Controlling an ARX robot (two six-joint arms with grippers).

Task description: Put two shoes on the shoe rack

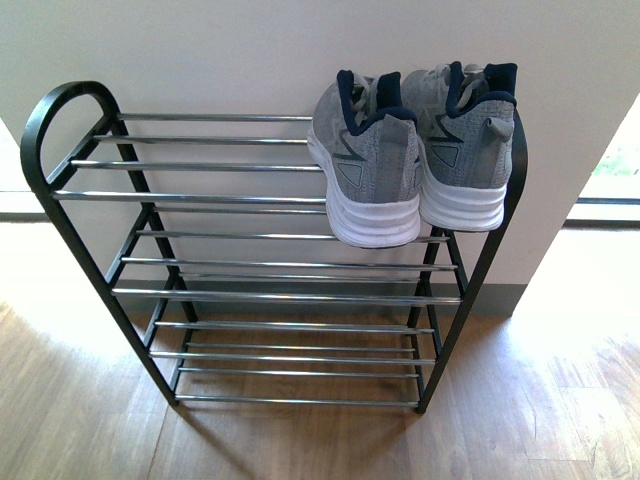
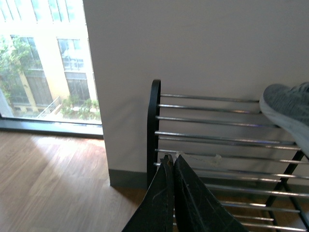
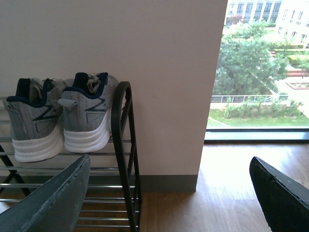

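Both shoes (image 1: 368,170) sit side by side at the right end of the shoe rack's (image 1: 60,110) top tier, heels outward, their soles bridging several rods (image 1: 200,166) for support. The left end effector (image 2: 173,162) is pressed closed and empty. The right end effector (image 3: 169,162) gapes wide, holding nothing.

Sneaker at the rack's right end (image 1: 470,140) and neighbouring sneaker (image 1: 365,165): mottled grey knit, navy collars, white soles, dark outlined triangle on each heel. Shoe rack (image 1: 30,140): black frame, silver rods (image 1: 200,198). Wall (image 1: 200,50): off-white. Skirting (image 3: 169,182): grey. Floor (image 1: 80,420): brown wood-grain planks.
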